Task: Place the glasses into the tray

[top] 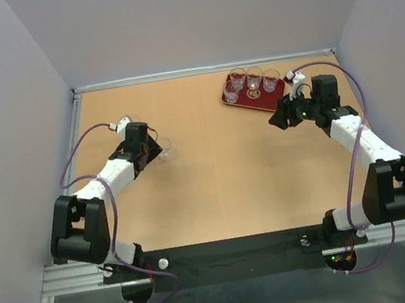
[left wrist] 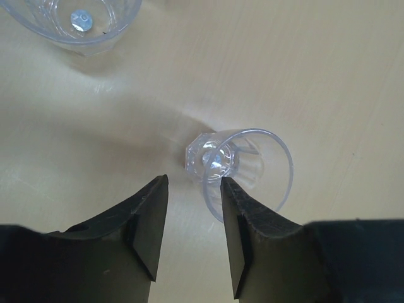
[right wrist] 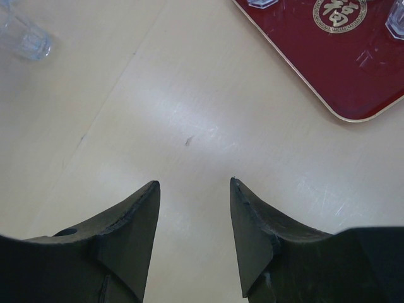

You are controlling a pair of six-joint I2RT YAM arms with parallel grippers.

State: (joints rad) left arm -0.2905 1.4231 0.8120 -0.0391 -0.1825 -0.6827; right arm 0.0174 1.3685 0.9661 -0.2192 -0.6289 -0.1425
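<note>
Glass sits just ahead of L pincer, jaws apart.

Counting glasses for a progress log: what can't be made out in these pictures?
Left wrist: the far tumbler is cut off by the top edge.
Left wrist: whether the left gripper touches the near tumbler; clear glass overlaps a fingertip.
Right wrist: the tray is cut by the top and right edges; its glasses show only slivers.
Top external: the emblem is too small to read.
</note>
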